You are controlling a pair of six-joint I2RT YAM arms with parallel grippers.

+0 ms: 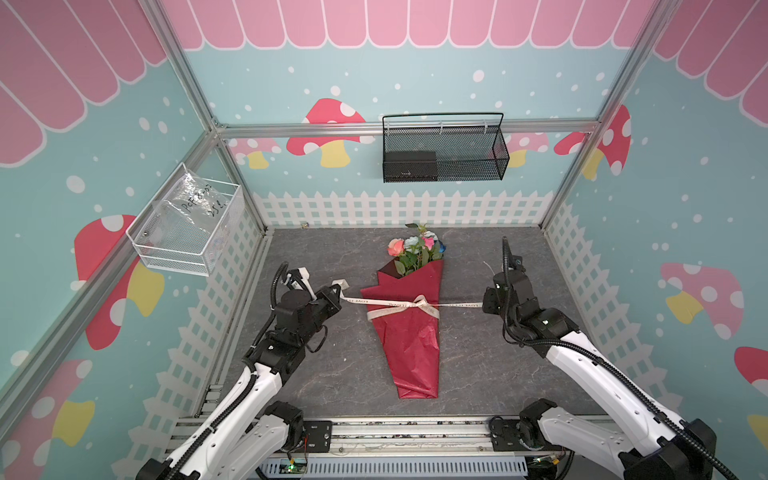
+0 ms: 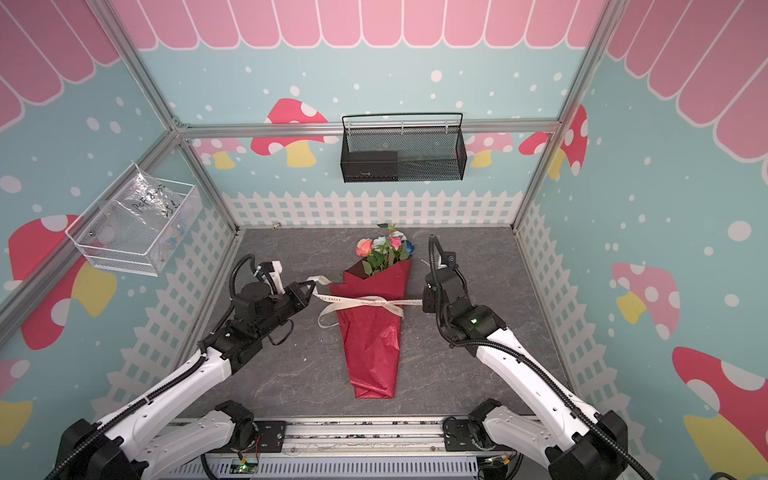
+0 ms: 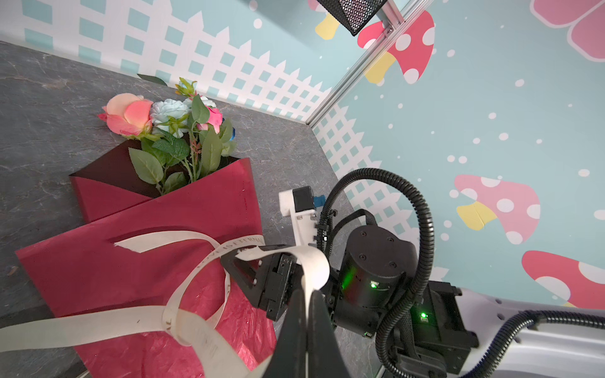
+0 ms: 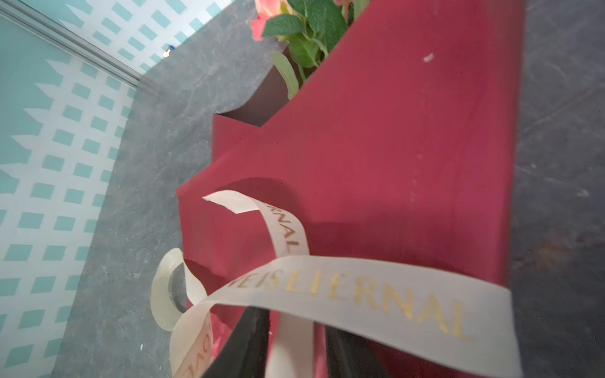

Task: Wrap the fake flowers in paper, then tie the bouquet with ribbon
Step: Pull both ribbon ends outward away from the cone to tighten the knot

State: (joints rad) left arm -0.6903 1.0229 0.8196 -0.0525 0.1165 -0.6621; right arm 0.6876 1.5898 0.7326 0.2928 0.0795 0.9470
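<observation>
**Ribbon crossed over the wrap: both claws clenched**

The bouquet of fake flowers (image 1: 409,332) lies flat on the grey table (image 1: 324,374). The narrow tail of its red wrapping paper (image 1: 415,374) points toward the arm bases.

Across the bouquet's waist, the cream ribbon (image 1: 390,302) is looped into a loose knot. The left gripper (image 1: 340,293) sits just left of the bouquet, clenched on one ribbon end. The right gripper (image 4: 294,353) sits just right of it with its jaws closed on the other end. The lettered ribbon is pinched between them, pulled out from the knot.

At the bouquet's far end, the flower heads (image 1: 415,249) spill out of the wrap's open mouth.

The bundle looks light, and the paper thin, crinkly and probably slick. A hard sideways pull would likely drag or crush the bouquet rather than tighten the knot. The ribbon is soft and flat, so I judge the best hold to be on its free ends near the knot, with both sides pulled evenly.
</observation>
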